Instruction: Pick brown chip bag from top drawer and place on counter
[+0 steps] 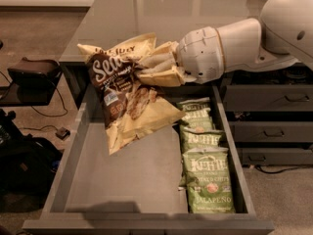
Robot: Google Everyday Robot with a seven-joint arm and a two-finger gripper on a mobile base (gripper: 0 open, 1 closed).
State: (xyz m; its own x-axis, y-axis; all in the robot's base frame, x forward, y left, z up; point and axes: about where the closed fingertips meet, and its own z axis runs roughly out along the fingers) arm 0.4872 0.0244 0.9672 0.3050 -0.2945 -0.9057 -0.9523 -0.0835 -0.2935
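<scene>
The brown chip bag (120,99) hung left of and below the jaws, above the top drawer (127,182). The gripper (164,71) pinched only its crumpled right edge, jaws closed on it; that slight hold could let it slip before reaching the counter (146,13) beyond.

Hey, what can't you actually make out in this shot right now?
Camera view: the gripper, above the rear of the drawer, is shut on the brown chip bag; folds hide its fingertips.
Rear green chip bags: overlapped by front ones.
Arm: cut off by right edge.
</scene>
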